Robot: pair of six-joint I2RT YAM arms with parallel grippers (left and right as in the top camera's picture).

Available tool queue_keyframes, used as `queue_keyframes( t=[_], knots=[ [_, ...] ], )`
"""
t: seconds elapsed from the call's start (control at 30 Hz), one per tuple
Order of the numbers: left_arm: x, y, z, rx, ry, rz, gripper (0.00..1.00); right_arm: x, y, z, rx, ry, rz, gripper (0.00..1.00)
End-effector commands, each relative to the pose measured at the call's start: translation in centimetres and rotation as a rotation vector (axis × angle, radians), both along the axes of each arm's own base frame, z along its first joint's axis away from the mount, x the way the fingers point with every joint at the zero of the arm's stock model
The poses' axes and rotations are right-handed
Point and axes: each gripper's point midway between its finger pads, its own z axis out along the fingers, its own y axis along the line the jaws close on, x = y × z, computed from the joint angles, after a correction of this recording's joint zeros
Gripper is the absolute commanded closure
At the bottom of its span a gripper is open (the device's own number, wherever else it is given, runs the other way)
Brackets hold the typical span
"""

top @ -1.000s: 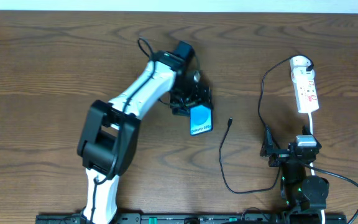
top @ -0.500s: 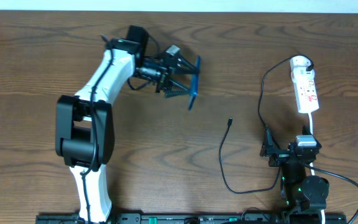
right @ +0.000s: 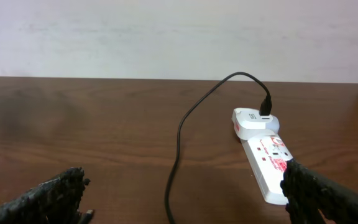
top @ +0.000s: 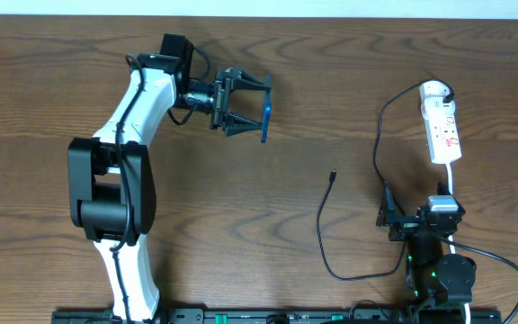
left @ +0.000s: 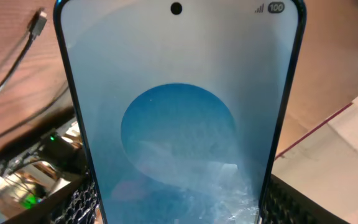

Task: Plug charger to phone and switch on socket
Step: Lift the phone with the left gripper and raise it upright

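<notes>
Blue screen is filling the left wrist view: the left gripper (top: pixel 257 108) is clamping the phone (top: pixel 264 121) across its width and holding it off the table (top: pixel 52 54). From overhead the phone is showing edge-on, over the far left-centre of the wood. So the pick-up is looking done, and that is about all that is done.

The charger (top: pixel 320 225) is lying loose on the table with its tip at the far end of the loop, well apart from the phone and with nothing gripping it. Its other end is running up to the socket (top: pixel 443 126) at the far right and going into a white adapter (right: pixel 252 119) at the rounded end, so that end is looking plugged in. The right gripper (right: pixel 185 186) is sitting low at the near right, jaws standing wide apart with nothing between them, facing the socket but not touching it.

By my reading the bulk is left: bringing phone and tip together, seating the connector, then pressing the switch. Whether that switch is on, I can't tell from here.

Writing now: the phone is showing "100" beside signal bars at the top right of its screen, with a camera dot at top centre. No brand name is showing on the part in view. The socket is carrying red print, too small to read.
</notes>
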Motion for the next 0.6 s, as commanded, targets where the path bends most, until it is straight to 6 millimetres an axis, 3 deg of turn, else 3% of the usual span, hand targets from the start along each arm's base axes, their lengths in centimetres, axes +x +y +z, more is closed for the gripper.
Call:
queue_keyframes(
  t=[0.0,0.2,0.57],
  knots=[
    [-0.1,0.5,3.1,-0.055,0.044,0.011,0.26,0.0,0.1,-0.1,0.010,0.001,0.001,0.01],
    [-0.2,0.6,3.5,-0.055,0.046,0.014,0.28,0.0,0.1,0.0,0.010,0.000,0.001,0.01],
    [-0.7,1.8,6.8,-0.061,-0.004,0.044,0.29,0.0,0.1,0.0,0.010,0.000,0.001,0.01]
  ],
)
